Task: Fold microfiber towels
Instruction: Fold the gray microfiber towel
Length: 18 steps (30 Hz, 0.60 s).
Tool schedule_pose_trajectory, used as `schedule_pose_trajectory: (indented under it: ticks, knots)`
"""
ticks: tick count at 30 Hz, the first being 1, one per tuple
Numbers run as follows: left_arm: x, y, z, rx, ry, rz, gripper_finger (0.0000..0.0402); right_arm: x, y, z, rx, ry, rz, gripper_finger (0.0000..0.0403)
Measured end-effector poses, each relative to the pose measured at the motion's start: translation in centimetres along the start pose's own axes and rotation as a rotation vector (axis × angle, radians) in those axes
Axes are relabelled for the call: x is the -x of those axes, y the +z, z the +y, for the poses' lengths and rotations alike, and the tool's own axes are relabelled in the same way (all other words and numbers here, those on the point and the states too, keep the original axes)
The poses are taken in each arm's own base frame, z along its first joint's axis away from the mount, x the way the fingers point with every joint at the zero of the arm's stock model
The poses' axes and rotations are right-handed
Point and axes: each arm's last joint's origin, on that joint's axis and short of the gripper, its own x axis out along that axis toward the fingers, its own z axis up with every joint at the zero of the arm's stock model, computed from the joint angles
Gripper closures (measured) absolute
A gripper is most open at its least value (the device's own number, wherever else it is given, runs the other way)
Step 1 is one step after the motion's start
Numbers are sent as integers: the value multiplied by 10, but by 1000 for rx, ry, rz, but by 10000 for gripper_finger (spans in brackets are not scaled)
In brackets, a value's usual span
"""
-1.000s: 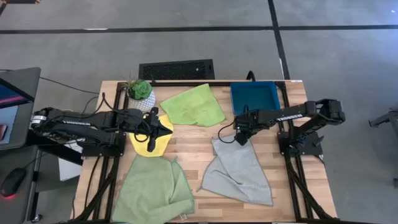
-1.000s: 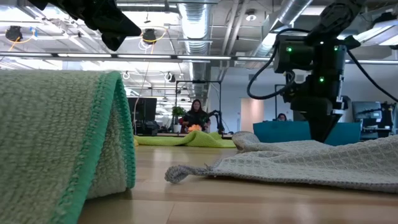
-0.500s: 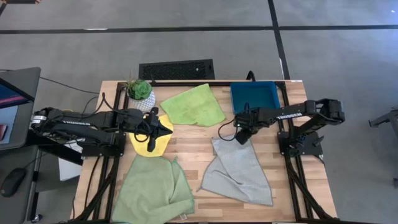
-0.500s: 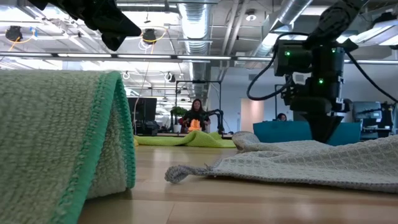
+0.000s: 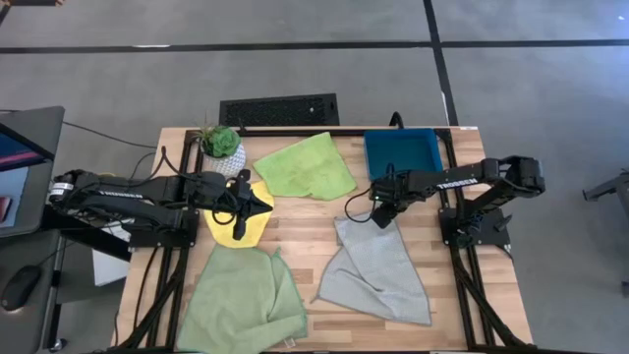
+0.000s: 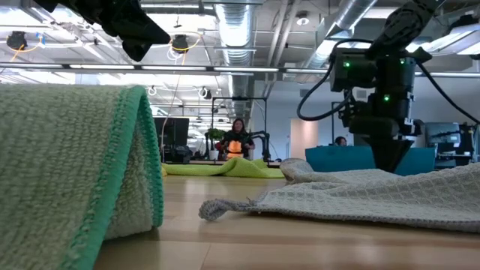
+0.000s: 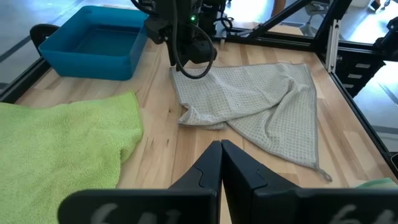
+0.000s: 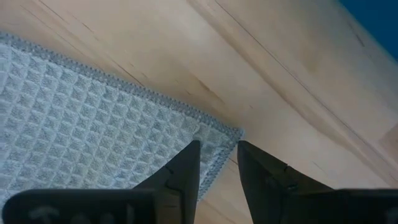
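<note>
A grey towel (image 5: pixel 378 261) lies rumpled on the right half of the table, its far corner (image 8: pixel 227 135) flat on the wood. My right gripper (image 5: pixel 378 214) points straight down at that corner, open. In the right wrist view one fingertip (image 8: pixel 189 158) stands over the cloth's hem and the other (image 8: pixel 249 158) over bare wood. My left gripper (image 5: pixel 263 206) is shut and hangs in the air above the yellow towel (image 5: pixel 231 228). A lime green towel (image 5: pixel 305 165) lies at the far middle. A larger pale green towel (image 5: pixel 241 300) lies at the near left. My right gripper comes at the grey towel's far corner from above, the hem running between its open fingers. I cannot tell whether the fingertips touch the cloth or the wood.
A teal tray (image 5: pixel 403 152) stands at the far right, just beyond my right gripper. A potted plant (image 5: pixel 220 143) sits at the far left. A black slatted panel (image 5: pixel 279 108) lies past the far edge. Bare wood shows in the table's middle, between the towels.
</note>
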Motion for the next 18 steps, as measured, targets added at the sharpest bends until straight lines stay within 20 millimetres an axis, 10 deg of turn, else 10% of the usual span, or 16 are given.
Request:
schedule_pose_trajectory:
  ticks: [18]
  knots:
    - [0,-5,0,2,-7,50,401,-16,7,8,2,13,-3,272]
